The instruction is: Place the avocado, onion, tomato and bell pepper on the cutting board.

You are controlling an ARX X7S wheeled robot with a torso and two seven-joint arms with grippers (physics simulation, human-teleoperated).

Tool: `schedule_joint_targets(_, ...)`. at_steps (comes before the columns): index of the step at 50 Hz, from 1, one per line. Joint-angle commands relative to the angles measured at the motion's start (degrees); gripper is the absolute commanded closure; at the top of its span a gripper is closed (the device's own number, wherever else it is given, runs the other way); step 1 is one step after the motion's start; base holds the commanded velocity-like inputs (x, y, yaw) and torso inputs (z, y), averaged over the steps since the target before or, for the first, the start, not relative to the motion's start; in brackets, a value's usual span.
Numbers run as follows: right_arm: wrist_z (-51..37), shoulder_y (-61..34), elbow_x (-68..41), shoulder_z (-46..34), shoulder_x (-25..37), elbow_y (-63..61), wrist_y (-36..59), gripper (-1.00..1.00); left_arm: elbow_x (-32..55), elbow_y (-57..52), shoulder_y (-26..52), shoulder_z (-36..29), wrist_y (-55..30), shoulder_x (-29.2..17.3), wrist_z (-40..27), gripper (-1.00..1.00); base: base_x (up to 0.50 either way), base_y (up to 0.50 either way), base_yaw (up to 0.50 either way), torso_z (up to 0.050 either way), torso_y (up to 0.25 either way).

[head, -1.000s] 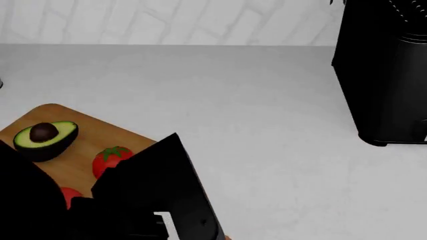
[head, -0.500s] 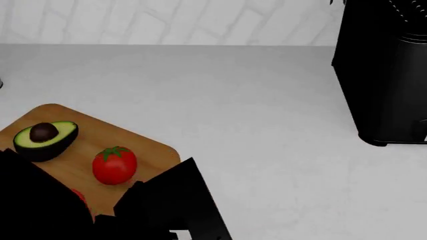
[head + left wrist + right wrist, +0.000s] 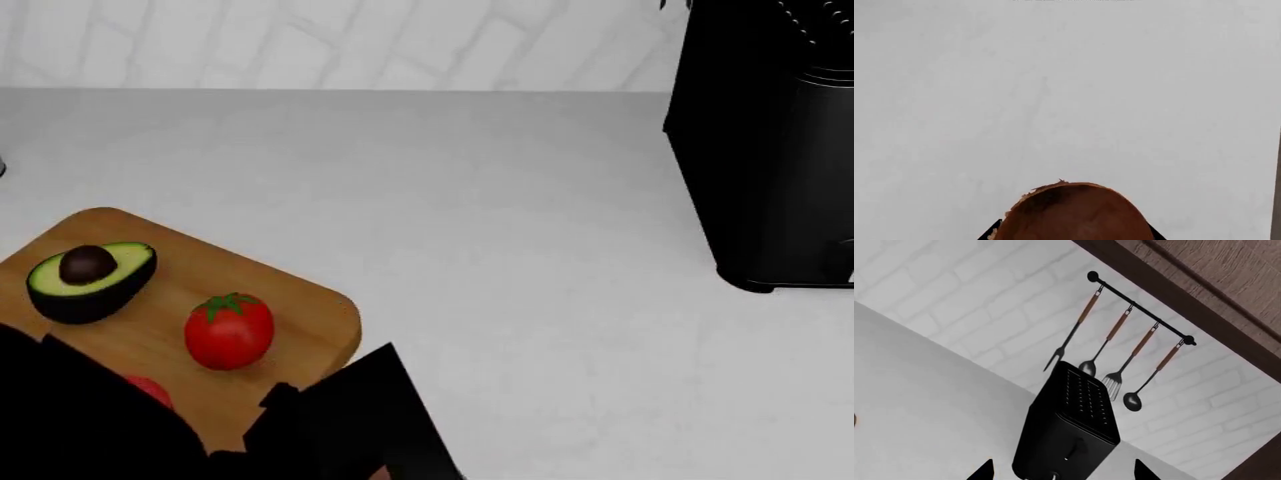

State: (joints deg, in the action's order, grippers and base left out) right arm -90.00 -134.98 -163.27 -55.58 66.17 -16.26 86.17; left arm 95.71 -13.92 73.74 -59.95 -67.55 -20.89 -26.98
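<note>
The wooden cutting board (image 3: 300, 300) lies at the left of the counter. On it rest the halved avocado (image 3: 91, 280) and the round tomato (image 3: 228, 330). A red sliver of the bell pepper (image 3: 151, 390) shows on the board, mostly hidden behind my black left arm (image 3: 334, 425). In the left wrist view the brown onion (image 3: 1074, 210) fills the space between the jaws, and my left gripper (image 3: 1072, 235) is shut on it above bare counter. My right gripper (image 3: 1063, 472) is open, holding nothing and pointing toward the wall.
A black toaster (image 3: 761, 150) stands at the right rear of the white counter (image 3: 507, 220); it also shows in the right wrist view as the toaster (image 3: 1067, 435). A rail of hanging utensils (image 3: 1134, 335) is on the brick wall.
My left arm has drawn back toward the near edge in the head view, uncovering the tomato and the board's right corner. Avocado and tomato have not moved.
</note>
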Motion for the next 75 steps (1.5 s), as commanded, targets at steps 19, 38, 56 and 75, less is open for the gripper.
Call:
schedule_joint_targets(19, 0.04, 0.00, 1.23, 1.71, -2.72, -0.38, -2.35, -1.00, 17.74, -5.78, 9.27, 7.53, 3.33, -2.32, -7.33, 1.00, 0.00, 0.00, 0.00, 0.000, 0.000)
schedule_joint_targets(38, 0.12, 0.05, 1.93, 2.78, -5.64, 1.19, -2.31, -1.00, 24.48, -4.04, 20.56, 12.74, 2.62, -8.52, -8.26, 1.00, 0.00, 0.00, 0.00, 0.000, 0.000)
schedule_joint_targets(56, 4.01, 3.09, 6.39, 4.38, -5.93, 0.33, -2.95, -1.00, 15.43, -2.10, 22.81, 17.62, 1.52, -15.86, -4.07, 1.00, 0.00, 0.00, 0.00, 0.000, 0.000)
schedule_joint_targets(75, 6.64, 4.67, 9.86, 5.55, -7.62, 1.19, -2.37, -1.00, -2.44, 5.64, 17.56, 17.00, 3.20, -21.94, 7.63, 1.00, 0.00, 0.00, 0.00, 0.000, 0.000)
